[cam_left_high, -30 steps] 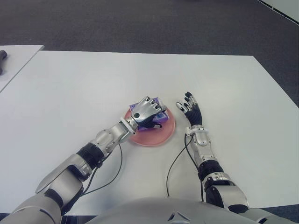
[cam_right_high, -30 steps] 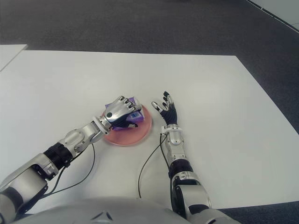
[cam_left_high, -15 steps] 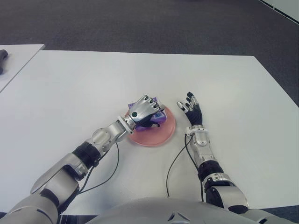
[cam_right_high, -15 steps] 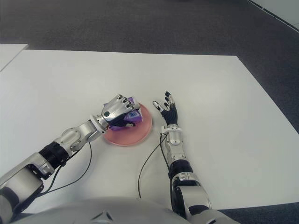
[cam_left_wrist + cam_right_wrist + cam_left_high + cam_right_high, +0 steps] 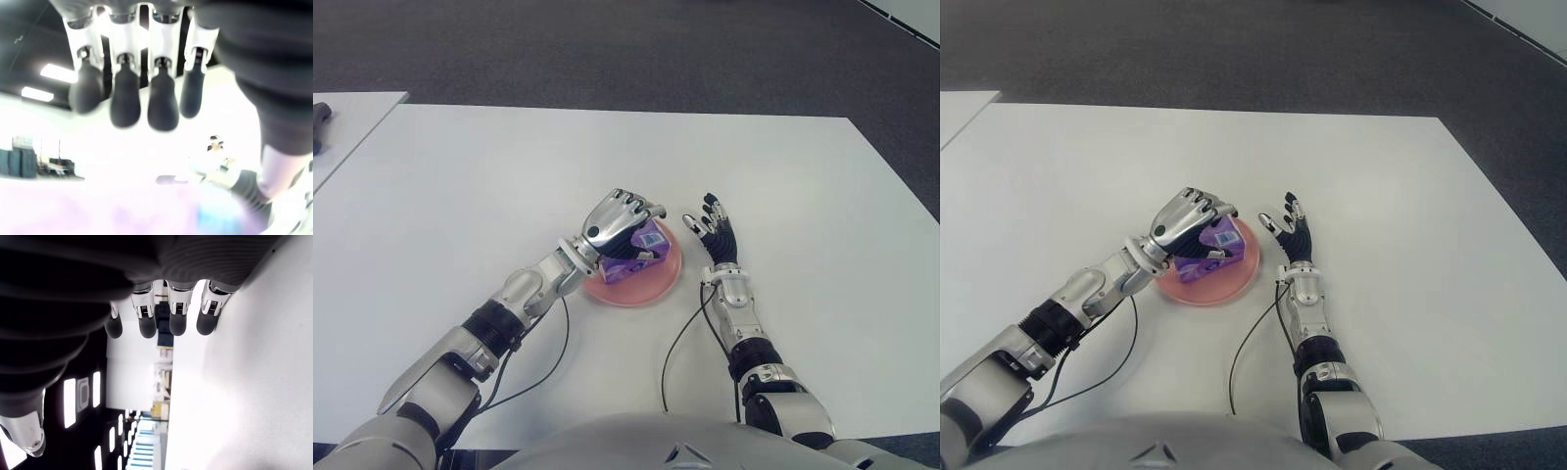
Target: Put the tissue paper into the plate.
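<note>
Dark grey carpet is seen beyond a white surface (image 5: 460, 186), on which a pink plate (image 5: 658, 281) has been placed near the middle. A purple tissue paper pack (image 5: 639, 247) with a blue label is seen lying inside the plate, toward its far-left part. The left robot hand (image 5: 619, 221) is held just above the pack, raised and tilted, with its fingers (image 5: 125, 102) mostly curled; nothing is gripped by them, as is confirmed in the left wrist view, where the four fingertips hang free over a blurred purple and blue shape below. Whether the hand's palm or thumb touches the pack cannot be told. The right robot hand (image 5: 713, 228) is shown just to the right of the plate, palm facing left, with its fingers (image 5: 177, 325) spread and nothing held; contact with the surface cannot be judged. A black cable (image 5: 680, 338) is seen trailing from the right forearm across the surface toward the robot's body, and another is seen looping beneath the left forearm. At the far left, the corner of a second white surface (image 5: 352, 122) is visible, with a dark object (image 5: 319, 119) at its edge.
</note>
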